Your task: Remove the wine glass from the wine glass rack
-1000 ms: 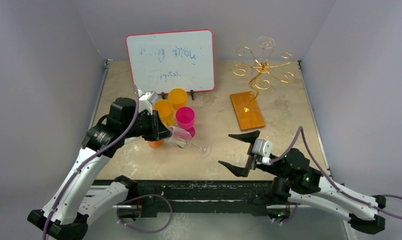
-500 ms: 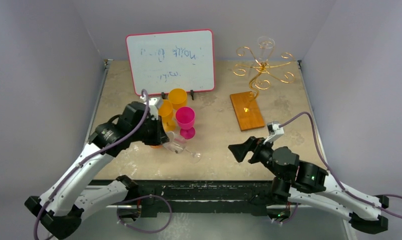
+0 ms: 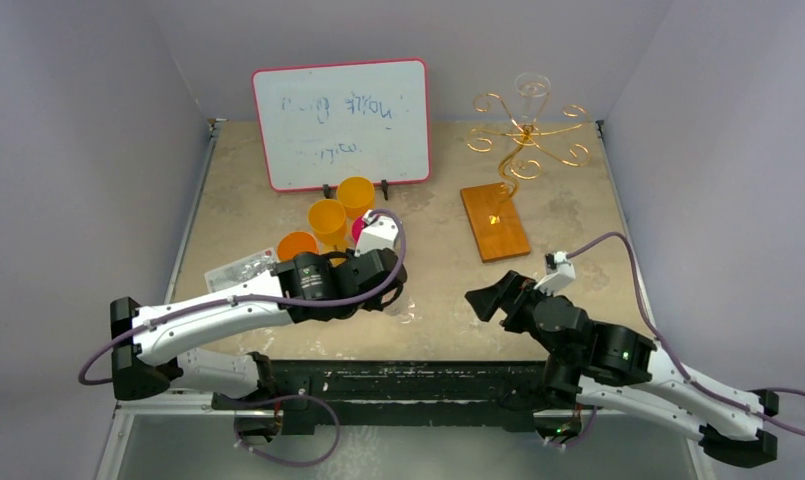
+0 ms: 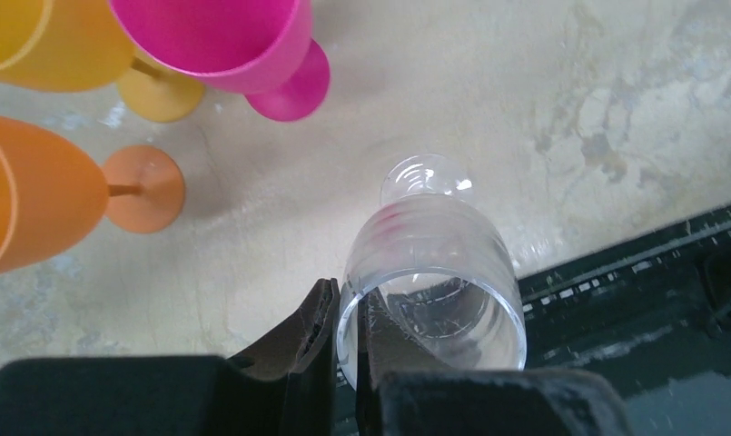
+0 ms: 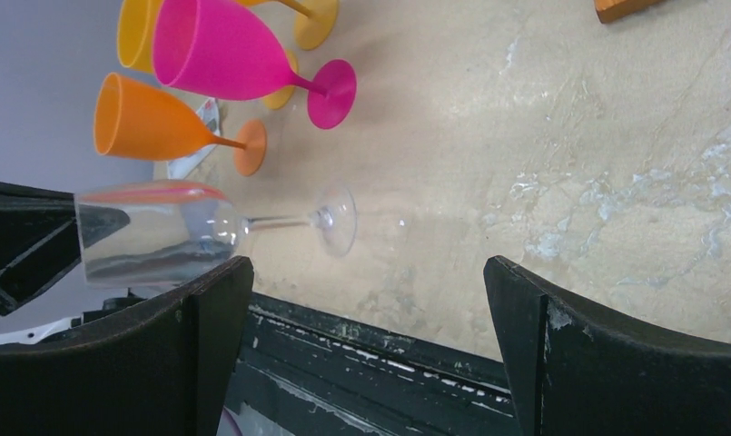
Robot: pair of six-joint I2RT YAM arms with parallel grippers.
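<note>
- Glass is off the rack, roughly upright near the table's front edge.
- Left gripper is pinching its rim.
- Pink cup stands just beside it.
- Right gripper is wide open, holding nothing.

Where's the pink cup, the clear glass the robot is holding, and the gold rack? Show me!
pink cup (image 5: 221, 54): right wrist view, on its bowl.
clear glass (image 4: 434, 268): left wrist view, on its bowl.
gold rack (image 3: 495, 222): top view, on its wooden base.
</note>
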